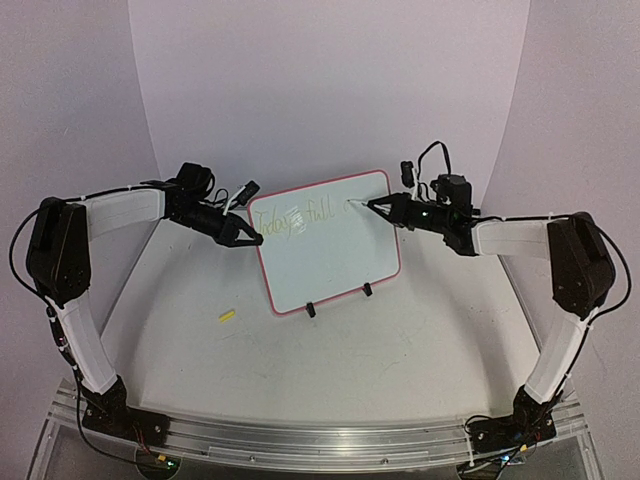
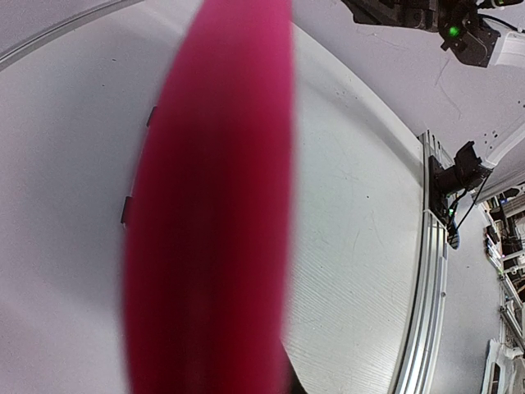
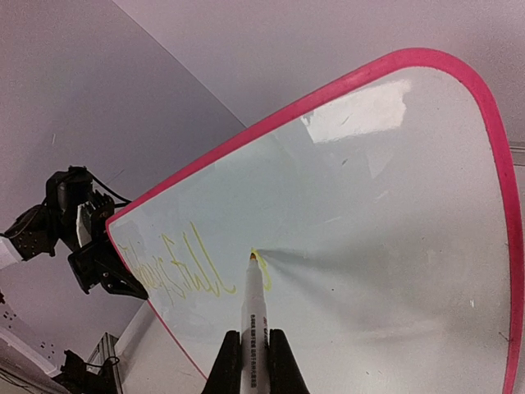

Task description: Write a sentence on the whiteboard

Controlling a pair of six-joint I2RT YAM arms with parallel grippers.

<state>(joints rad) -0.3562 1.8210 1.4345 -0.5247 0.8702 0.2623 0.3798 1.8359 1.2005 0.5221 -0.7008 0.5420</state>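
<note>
The whiteboard [image 1: 330,262] stands tilted on two black clip feet [image 1: 311,310] at the table's middle. Its red frame [image 2: 213,205] fills the left wrist view, blurred and very close. My left gripper [image 1: 246,238] is shut on the board's left edge. My right gripper [image 1: 386,207] is shut on a white marker [image 3: 253,316], and its tip [image 3: 252,256] touches the board [image 3: 369,205]. The sentence [image 1: 293,218] is faint yellow-green cursive in one line, roughly "Today full". It also shows in the right wrist view [image 3: 176,264], where a short fresh stroke sits at the marker tip.
A small yellow marker cap [image 1: 227,317] lies on the table left of the board's feet. The curved white backdrop rises behind the board. The metal rail [image 2: 426,271] with the arm bases runs along the table's near edge.
</note>
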